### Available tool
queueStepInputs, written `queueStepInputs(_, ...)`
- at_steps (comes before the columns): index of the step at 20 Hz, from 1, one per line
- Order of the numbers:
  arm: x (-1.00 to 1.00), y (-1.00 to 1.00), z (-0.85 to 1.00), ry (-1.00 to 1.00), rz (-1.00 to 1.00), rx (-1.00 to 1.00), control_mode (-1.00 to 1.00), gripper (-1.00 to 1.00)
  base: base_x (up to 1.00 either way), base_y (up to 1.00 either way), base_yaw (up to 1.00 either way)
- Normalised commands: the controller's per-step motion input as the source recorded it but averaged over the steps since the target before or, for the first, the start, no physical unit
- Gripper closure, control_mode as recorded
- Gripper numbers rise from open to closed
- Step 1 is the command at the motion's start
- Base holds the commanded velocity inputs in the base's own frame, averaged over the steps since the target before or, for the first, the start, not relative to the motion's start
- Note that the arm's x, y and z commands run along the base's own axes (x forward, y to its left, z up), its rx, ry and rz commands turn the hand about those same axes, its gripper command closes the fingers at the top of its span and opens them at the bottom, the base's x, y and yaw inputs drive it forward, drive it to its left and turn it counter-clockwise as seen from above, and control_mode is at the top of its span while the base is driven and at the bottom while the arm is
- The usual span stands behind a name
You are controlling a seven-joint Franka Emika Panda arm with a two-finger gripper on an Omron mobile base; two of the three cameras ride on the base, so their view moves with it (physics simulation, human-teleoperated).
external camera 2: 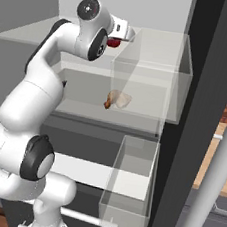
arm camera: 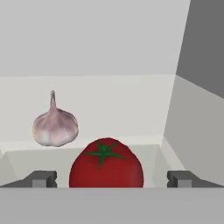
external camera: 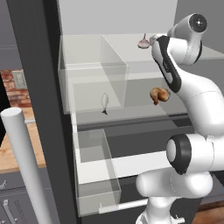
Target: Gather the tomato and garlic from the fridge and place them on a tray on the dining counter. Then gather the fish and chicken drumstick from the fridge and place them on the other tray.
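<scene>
The arm (external camera: pixel 197 113) is glossy white, built of rounded segments with dark joint bands and round dark end caps. 2 small dark grey fingertips (arm camera: pixel 41 178) are blocky.

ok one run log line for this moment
phase: reaching tomato | gripper: open, straddling it | garlic: left of it, top shelf
</scene>
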Motion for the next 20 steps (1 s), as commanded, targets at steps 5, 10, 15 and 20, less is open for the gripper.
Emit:
queueStepInputs(5, 0.13, 0.00, 0.00, 0.00, 0.00, 0.00, -1.00, -1.00, 0.00, 0.00, 0.00)
queueStepInputs(10, 0.08, 0.00, -0.01, 0.00, 0.00, 0.00, -1.00, -1.00, 0.00, 0.00, 0.00)
queueStepInputs(15, 0.00, 0.00, -0.09, 0.00, 0.00, 0.00, -1.00, -1.00, 0.00, 0.00, 0.00)
queueStepInputs(20, 0.01, 0.00, -0.12, 0.00, 0.00, 0.00, -1.00, -1.00, 0.00, 0.00, 0.00)
